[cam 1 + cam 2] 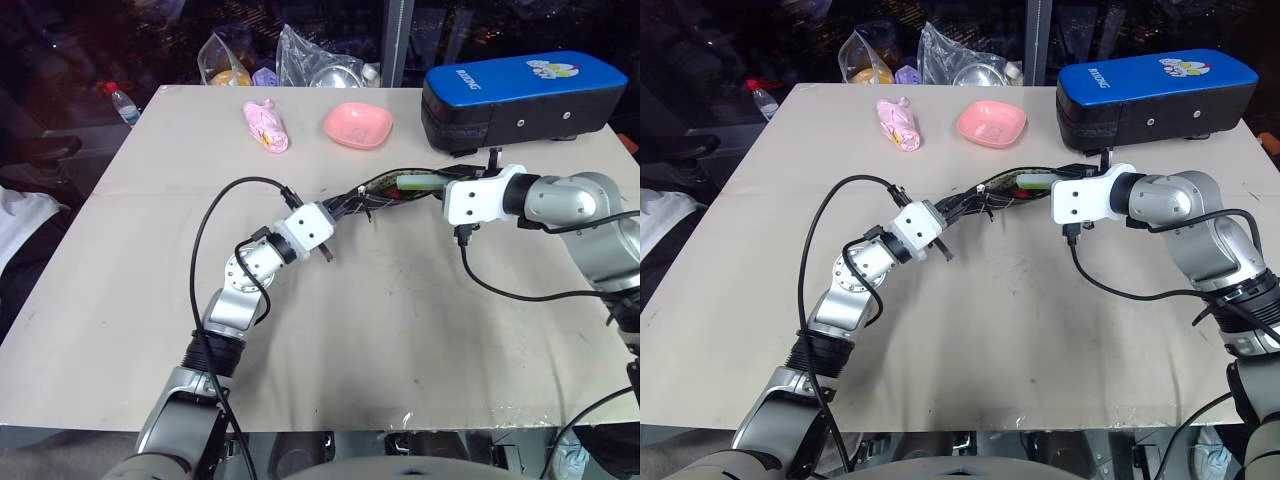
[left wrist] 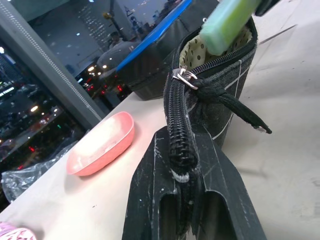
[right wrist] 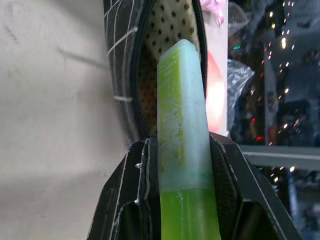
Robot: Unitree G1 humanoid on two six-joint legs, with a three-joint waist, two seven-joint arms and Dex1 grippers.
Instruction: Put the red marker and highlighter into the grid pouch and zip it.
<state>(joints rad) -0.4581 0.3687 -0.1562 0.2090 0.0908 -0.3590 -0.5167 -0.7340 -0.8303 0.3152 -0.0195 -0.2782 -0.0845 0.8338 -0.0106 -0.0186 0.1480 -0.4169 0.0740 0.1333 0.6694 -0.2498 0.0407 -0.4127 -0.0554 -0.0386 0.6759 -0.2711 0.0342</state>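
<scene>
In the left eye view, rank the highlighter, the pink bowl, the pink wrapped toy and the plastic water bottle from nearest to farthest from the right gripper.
1. The highlighter, held in the right gripper at the grid pouch mouth.
2. The pink bowl, behind the pouch, mid-table.
3. The pink wrapped toy, left of the bowl.
4. The plastic water bottle, past the table's far left corner.

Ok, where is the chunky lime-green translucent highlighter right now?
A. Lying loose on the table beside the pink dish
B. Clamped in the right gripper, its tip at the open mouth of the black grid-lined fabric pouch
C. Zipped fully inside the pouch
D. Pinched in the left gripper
B: the right gripper clamps the highlighter, tip at the open mouth of the grid pouch, while the left gripper pinches the pouch's zipper edge.
</scene>
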